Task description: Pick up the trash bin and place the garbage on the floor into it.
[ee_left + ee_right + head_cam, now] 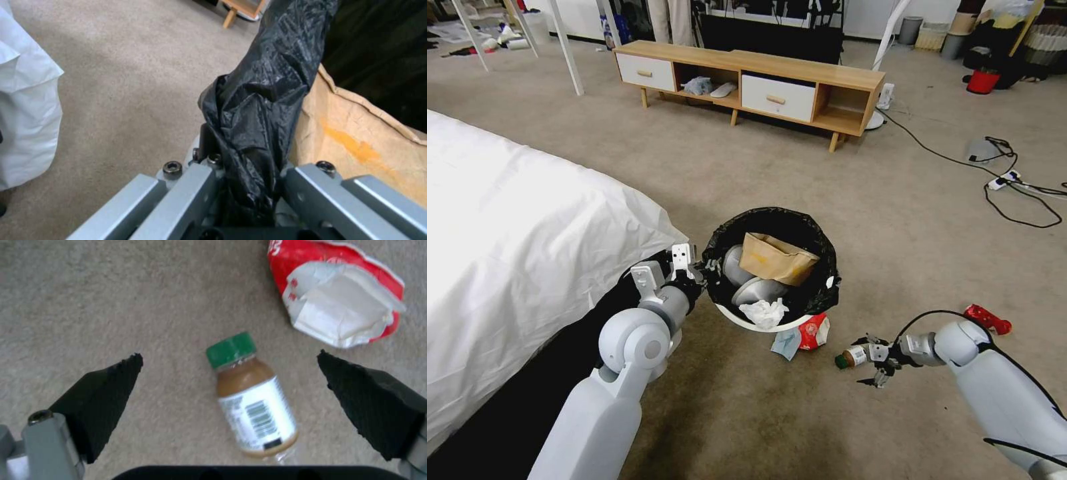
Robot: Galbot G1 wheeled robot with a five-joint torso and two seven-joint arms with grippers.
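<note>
Right end effector (229,386) low over the carpet, jaws spread wide, straddling the bottle (251,400). Bottle lies on its side, green cap pointing away from the wrist, nothing touching it yet.

To do this step well: come straight down so both pads bracket the labelled body, not the cap. It's round and will roll on the carpet if one pad lands first, so centre it before closing. Keep the far pad off the red-white packet (340,296), which lies near that side; catching it would spoil the grip.

Left end effector (697,270) clamped on the bin (774,267) at its near-left rim, pinching the bunched black bag (258,110) over the edge. Bin sits beside the bed (514,227), tipped toward the robot. Can't tell if it's off the floor.

Bin contents: brown paper bag (775,259) leaning across the top, crumpled tissue (766,312) at the near rim, something grey and rounded (757,290) between them.

On the floor outside: packet and light blue mask (787,343) just beside the bin's near edge, red wrapper (988,319) by the right forearm.
</note>
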